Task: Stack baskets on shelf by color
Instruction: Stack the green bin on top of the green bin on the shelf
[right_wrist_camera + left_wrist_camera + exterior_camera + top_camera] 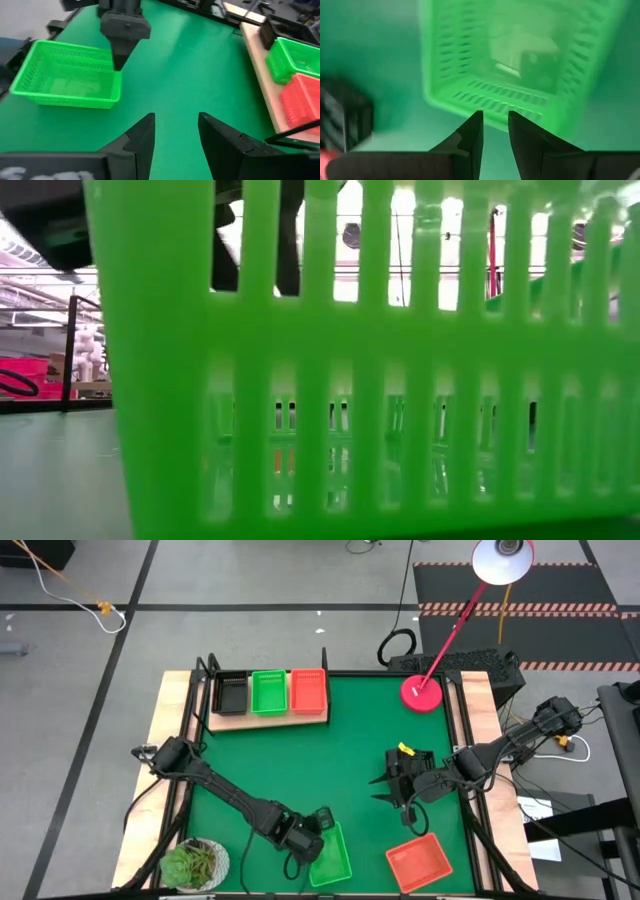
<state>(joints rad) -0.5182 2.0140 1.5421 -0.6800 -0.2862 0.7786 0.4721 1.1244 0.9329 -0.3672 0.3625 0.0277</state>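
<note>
The left gripper [322,825] sits at the rim of the loose green basket [331,854] at the mat's near edge, fingers [472,134] narrowly parted, holding nothing as far as its wrist view shows. The basket lies just ahead, its long axis running away from the fingers; this arm is nearer. The right gripper [400,802] waits open and empty beside the red-orange basket [419,862]. All are slotted, shallow, rigid plastic; the shelf [268,720] is flat pale wood.
</note>
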